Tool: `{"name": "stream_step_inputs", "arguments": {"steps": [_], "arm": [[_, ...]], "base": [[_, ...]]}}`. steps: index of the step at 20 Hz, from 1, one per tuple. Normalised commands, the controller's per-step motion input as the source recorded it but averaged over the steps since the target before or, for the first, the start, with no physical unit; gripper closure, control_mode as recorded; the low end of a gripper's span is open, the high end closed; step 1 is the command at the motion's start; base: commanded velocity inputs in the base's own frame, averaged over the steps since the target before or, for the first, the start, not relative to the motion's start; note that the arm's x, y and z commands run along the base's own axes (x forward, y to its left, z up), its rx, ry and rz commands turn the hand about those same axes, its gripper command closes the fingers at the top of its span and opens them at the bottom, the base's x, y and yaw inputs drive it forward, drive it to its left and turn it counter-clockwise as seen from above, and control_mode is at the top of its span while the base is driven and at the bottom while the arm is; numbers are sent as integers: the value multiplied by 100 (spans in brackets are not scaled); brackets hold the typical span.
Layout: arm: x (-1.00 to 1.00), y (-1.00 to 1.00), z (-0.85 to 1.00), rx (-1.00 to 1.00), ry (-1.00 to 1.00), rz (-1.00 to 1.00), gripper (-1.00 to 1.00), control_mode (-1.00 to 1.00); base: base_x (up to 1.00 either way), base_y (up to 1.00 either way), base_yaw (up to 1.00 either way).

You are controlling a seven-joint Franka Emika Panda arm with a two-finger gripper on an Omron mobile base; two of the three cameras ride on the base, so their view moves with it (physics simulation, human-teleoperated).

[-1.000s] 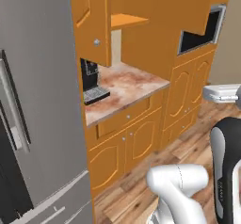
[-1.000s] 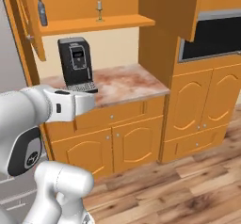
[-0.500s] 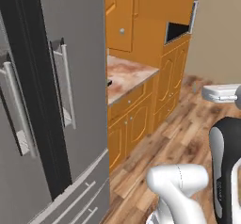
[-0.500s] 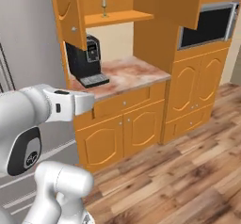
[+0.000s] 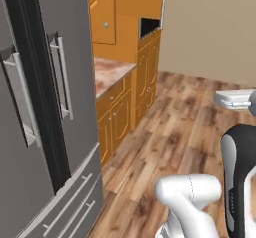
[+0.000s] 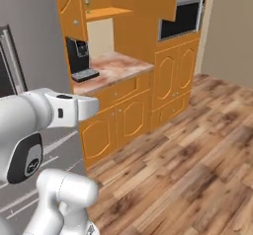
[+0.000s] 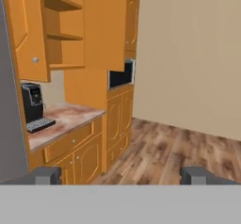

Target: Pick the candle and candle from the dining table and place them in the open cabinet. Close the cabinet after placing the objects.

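Gripper (image 7: 120, 175) is standing wide, holding nothing, dark tips at frame bottom. Orange wooden cabinet (image 7: 61, 35), upper left, is hanging open. Right base view is showing a pale-stick candle (image 6: 87, 3) on the lower shelf, top left, above the marbled counter (image 6: 111, 66).

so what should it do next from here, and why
Probably keep turning the base to look for the dining table. The pincer is open and holds nothing. Ahead are the open cabinet, the coffee machine on the counter, the fridge and bare wood floor; I can make out no dining table to pick from.
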Motion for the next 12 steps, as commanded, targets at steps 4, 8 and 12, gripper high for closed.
{"name": "stream_step_inputs", "arguments": {"steps": [4, 8, 12], "arm": [[0, 0, 0, 0, 0, 0, -100, 100], [0, 0, 0, 0, 0, 0, -100, 100], [0, 0, 0, 0, 0, 0, -100, 100]], "base": [[-86, -15, -41], [-87, -21, -41], [-90, -19, -41]]}}
